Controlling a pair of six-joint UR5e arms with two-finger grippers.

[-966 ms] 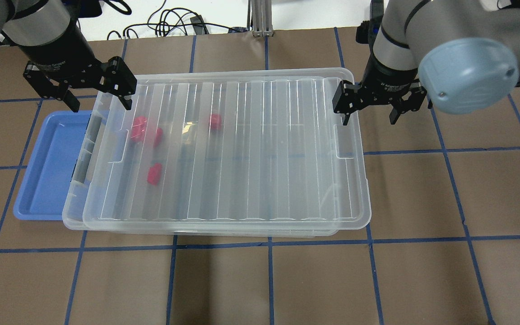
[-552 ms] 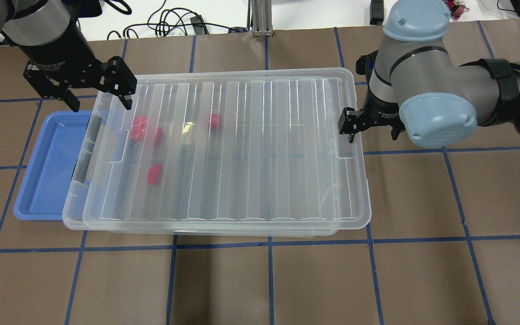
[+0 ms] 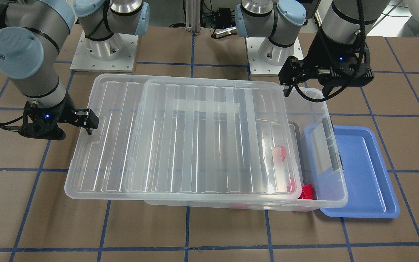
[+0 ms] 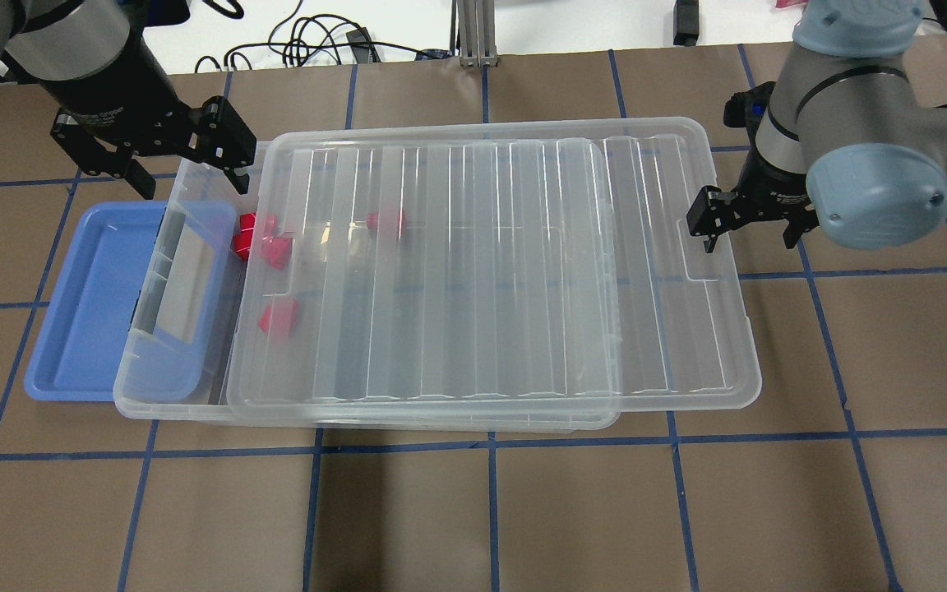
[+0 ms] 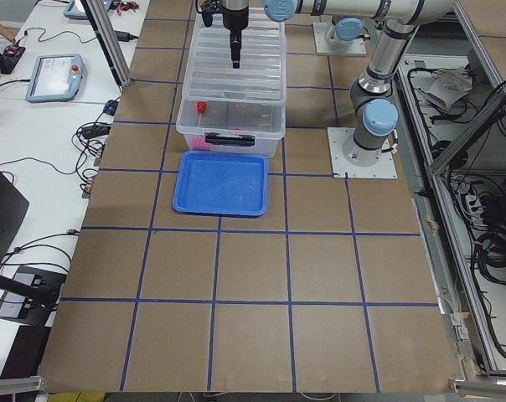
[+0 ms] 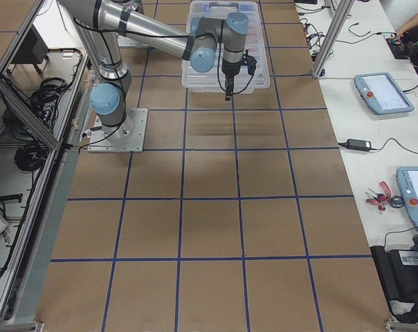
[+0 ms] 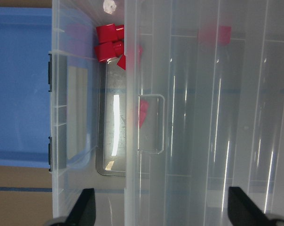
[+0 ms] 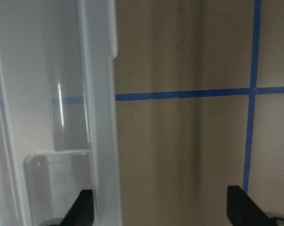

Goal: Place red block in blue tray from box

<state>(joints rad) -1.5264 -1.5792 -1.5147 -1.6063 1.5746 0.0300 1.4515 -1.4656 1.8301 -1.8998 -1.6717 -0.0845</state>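
Observation:
The box (image 4: pixel 138 362) is a clear bin and its ribbed lid (image 4: pixel 482 271) sits shifted to the right, so the box's left end is uncovered. Several red blocks lie inside at that end. Two red blocks are uncovered (image 7: pixel 106 34), others show through the lid. The blue tray (image 4: pixel 79 312) is empty and lies partly under the box's left end. My left gripper (image 4: pixel 192 182) is open and empty above the box's far left corner. My right gripper (image 4: pixel 749 237) is open, one finger against the lid's right rim (image 8: pixel 102 141).
The brown table (image 4: pixel 490 510) with blue tape lines surrounds the box. Cables (image 4: pixel 309 37) lie beyond the table's far edge. The robot bases (image 3: pixel 104 51) stand behind the box in the front-facing view.
The lid has slid to the right along with my right gripper, uncovering the box's left end. My left gripper has hardly moved.

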